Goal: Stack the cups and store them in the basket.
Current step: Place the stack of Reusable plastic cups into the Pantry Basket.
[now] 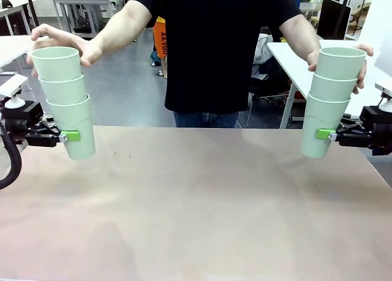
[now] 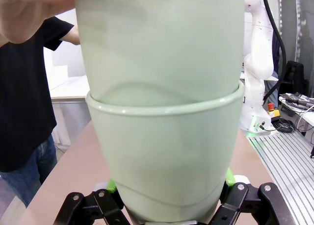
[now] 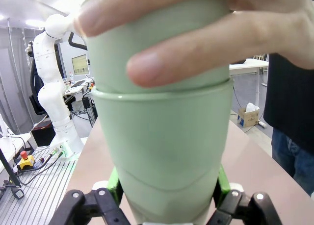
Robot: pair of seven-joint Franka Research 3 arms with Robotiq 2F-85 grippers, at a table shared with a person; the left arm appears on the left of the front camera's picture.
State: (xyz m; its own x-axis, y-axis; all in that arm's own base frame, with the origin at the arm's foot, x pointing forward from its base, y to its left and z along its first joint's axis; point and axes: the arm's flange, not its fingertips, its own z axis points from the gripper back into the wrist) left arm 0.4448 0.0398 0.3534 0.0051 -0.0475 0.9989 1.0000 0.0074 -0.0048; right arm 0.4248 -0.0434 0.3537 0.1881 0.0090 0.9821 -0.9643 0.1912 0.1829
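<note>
**Each gripper clamped on a three-cup stack, the person's hands on top**

The left gripper (image 1: pixel 73 136) is closed on the lowest tumbler of the left stack (image 1: pixel 64 94). This stack is three mint-green cups nested one inside another, and the grip sits low on the bottom cup's wall, near its base. The other two cups rise above the fingers, and the top of the stack leans slightly back over the gripper's own body. In the left wrist view the green pads (image 2: pixel 112 187) press on either side of the bottom cup. That cup's rim rings the next cup just above them. One hand of the person (image 1: pixel 61 39) rests on the top cup, well above the gripper.

The right gripper (image 1: pixel 323 134) likewise clamps the bottom cup of the right stack (image 1: pixel 331 100), also three high and leaning slightly back over its gripper. The person's other hand (image 1: pixel 361 60) wraps the top cup. In the right wrist view its fingers (image 3: pixel 196 53) lie across the middle cup, directly above the gripper's fingers.

Both stacks hang over the table (image 1: pixel 196 207).
</note>
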